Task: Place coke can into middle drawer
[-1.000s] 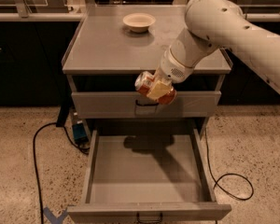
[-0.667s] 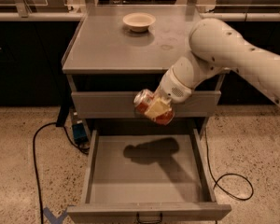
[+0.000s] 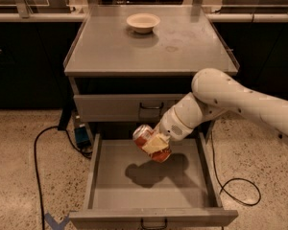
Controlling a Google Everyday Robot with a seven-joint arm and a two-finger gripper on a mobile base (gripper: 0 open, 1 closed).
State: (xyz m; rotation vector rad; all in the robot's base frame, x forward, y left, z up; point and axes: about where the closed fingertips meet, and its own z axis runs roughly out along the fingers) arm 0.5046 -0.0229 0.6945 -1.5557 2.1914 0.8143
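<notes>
My gripper (image 3: 155,146) is shut on the coke can (image 3: 147,138), a red-orange can with a silver end, held tilted on its side. It hangs above the open middle drawer (image 3: 110,195), over the rear middle of the grey floor, with its shadow on the floor below. The can does not touch the drawer. The white arm reaches in from the right.
The upper drawer front (image 3: 105,108) with a dark handle is shut. A cream round bowl (image 3: 143,22) sits on the cabinet top (image 3: 182,51). Cables lie on the speckled floor on the left (image 3: 37,162) and on the right (image 3: 240,190). A blue box (image 3: 81,136) stands beside the cabinet.
The arm has lowered the can from in front of the upper drawer front down over the open middle drawer. The grip on the can is unchanged.
</notes>
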